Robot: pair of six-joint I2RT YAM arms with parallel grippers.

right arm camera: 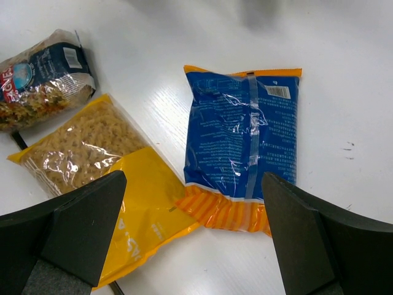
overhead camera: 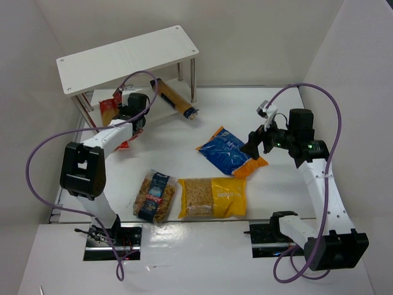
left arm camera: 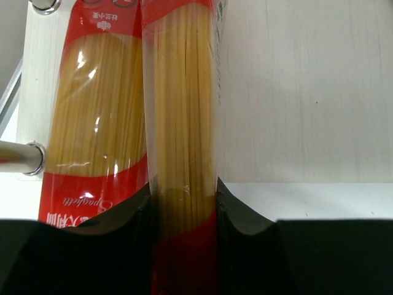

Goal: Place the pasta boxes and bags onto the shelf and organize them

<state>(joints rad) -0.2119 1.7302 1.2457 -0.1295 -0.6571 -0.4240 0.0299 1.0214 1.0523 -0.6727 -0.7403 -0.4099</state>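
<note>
The white shelf (overhead camera: 123,58) stands at the back left. My left gripper (overhead camera: 126,117) reaches under its top board and is shut on a red-and-clear spaghetti packet (left arm camera: 184,123), with the jaws (left arm camera: 184,190) pressing both its sides over the lower board (left arm camera: 301,92). A second spaghetti packet (left arm camera: 95,123) lies just left of it; both show in the top view (overhead camera: 109,112). The tan box with the dark blue end (overhead camera: 175,98) lies on the lower board. My right gripper (overhead camera: 255,142) is open and empty (right arm camera: 193,184), hovering above the orange end of the blue-orange bag (overhead camera: 230,152) (right arm camera: 242,141).
The yellow bag (overhead camera: 212,196) (right arm camera: 104,166) and the clear bag with the blue label (overhead camera: 155,195) (right arm camera: 43,80) lie side by side on the table in front. A metal shelf leg (left arm camera: 21,157) stands left of the spaghetti packets. White walls enclose the table.
</note>
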